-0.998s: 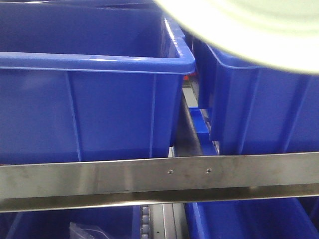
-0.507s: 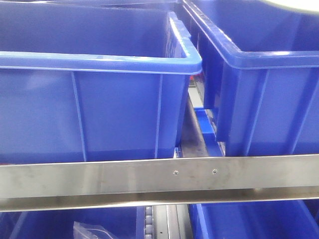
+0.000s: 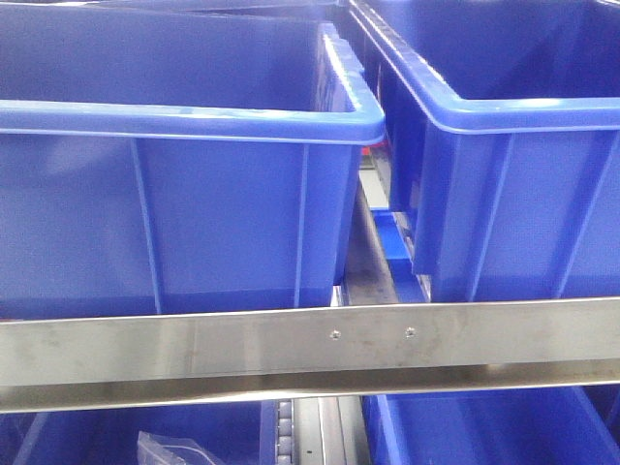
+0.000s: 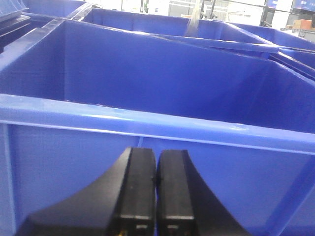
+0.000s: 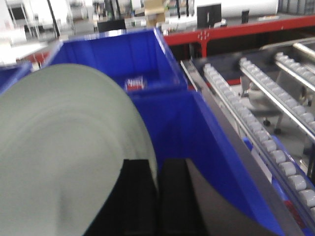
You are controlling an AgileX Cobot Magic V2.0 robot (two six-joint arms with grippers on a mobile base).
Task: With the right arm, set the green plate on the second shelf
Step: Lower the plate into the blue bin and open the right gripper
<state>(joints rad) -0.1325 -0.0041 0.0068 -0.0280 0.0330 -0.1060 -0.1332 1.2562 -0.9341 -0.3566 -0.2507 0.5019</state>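
Note:
The pale mint-green plate (image 5: 64, 147) fills the left of the right wrist view, held on edge over a blue bin (image 5: 197, 142). My right gripper (image 5: 157, 164) is shut on the plate's rim, one black finger on each side. The plate and the right gripper are out of the front view. My left gripper (image 4: 156, 157) is shut and empty, its fingers pressed together just in front of the near wall of a blue bin (image 4: 147, 132).
Two large blue bins (image 3: 174, 194) (image 3: 513, 184) stand side by side on a shelf behind a steel rail (image 3: 310, 349). More blue bins sit on the level below (image 3: 465, 426). A roller conveyor (image 5: 266, 128) runs along the right.
The plate was at the top right of the front view a second ago; it moved out of that view. The camera view shifted slightly.

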